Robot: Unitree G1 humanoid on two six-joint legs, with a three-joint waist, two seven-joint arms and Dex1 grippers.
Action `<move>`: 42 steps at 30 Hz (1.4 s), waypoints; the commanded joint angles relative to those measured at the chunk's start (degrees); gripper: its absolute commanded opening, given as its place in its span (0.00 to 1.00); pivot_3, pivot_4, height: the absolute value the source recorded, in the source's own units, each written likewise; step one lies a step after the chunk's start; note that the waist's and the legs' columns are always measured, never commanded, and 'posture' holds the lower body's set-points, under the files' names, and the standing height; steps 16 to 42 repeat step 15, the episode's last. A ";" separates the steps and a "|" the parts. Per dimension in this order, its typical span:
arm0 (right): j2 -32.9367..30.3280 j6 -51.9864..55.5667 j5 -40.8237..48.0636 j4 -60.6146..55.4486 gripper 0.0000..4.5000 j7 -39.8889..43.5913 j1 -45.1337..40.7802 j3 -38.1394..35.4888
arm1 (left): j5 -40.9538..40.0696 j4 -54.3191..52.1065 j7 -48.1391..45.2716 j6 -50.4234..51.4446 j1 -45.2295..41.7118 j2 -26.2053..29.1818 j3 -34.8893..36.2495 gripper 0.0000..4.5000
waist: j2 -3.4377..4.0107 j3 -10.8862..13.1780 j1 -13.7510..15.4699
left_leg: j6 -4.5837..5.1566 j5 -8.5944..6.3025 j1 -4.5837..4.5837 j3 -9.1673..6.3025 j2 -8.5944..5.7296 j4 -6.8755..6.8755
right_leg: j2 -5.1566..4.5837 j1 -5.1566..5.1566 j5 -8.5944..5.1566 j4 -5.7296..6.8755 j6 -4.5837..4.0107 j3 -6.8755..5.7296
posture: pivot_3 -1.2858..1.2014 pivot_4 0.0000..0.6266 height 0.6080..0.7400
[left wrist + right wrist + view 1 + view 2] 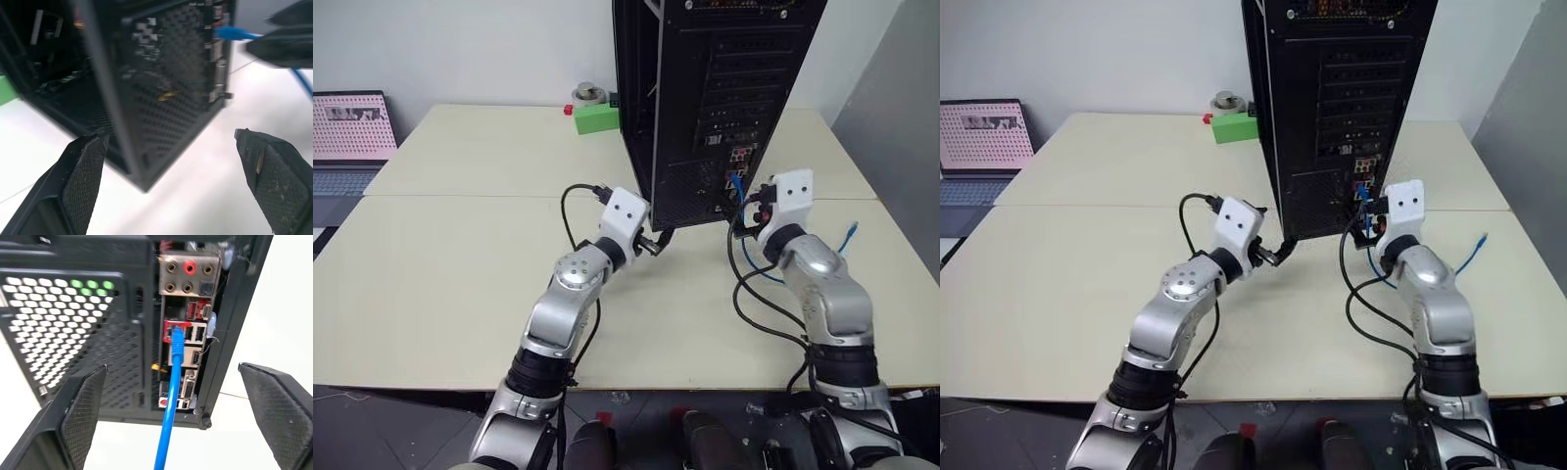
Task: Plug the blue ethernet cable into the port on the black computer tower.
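My right gripper [171,421] stands with its fingers spread wide, empty, just short of the black computer tower [705,98] at the table's [460,274] far edge. The blue ethernet cable [172,382] sits in the port [172,333]. I'd back straight off without snagging it. Left gripper [171,186] is spread too. A laptop [352,137] sits at the far left corner, against a white wall.
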 commanded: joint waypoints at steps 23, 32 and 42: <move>-21.60 -5.74 12.96 -4.38 0.99 24.39 10.99 -14.89 | -17.88 -9.51 -19.28 -0.77 6.79 19.91 19.19 0.96 | -0.04 0.03 0.28 | 0.01 -0.01 0.09 0.09 0.00 0.01 | 0.03 0.07 -0.11 -0.05 0.17 -0.01 | 0.52 0.24 1.00; -21.60 -5.74 12.96 -4.38 0.99 24.39 10.99 -14.89 | -17.88 -9.51 -19.28 -0.77 6.79 19.91 19.19 0.96 | -0.04 0.03 0.28 | 0.01 -0.01 0.09 0.09 0.00 0.01 | 0.03 0.07 -0.11 -0.05 0.17 -0.01 | 0.52 0.24 1.00; -21.60 -5.74 12.96 -4.38 0.99 24.39 10.99 -14.89 | -17.88 -9.51 -19.28 -0.77 6.79 19.91 19.19 0.96 | -0.04 0.03 0.28 | 0.01 -0.01 0.09 0.09 0.00 0.01 | 0.03 0.07 -0.11 -0.05 0.17 -0.01 | 0.52 0.24 1.00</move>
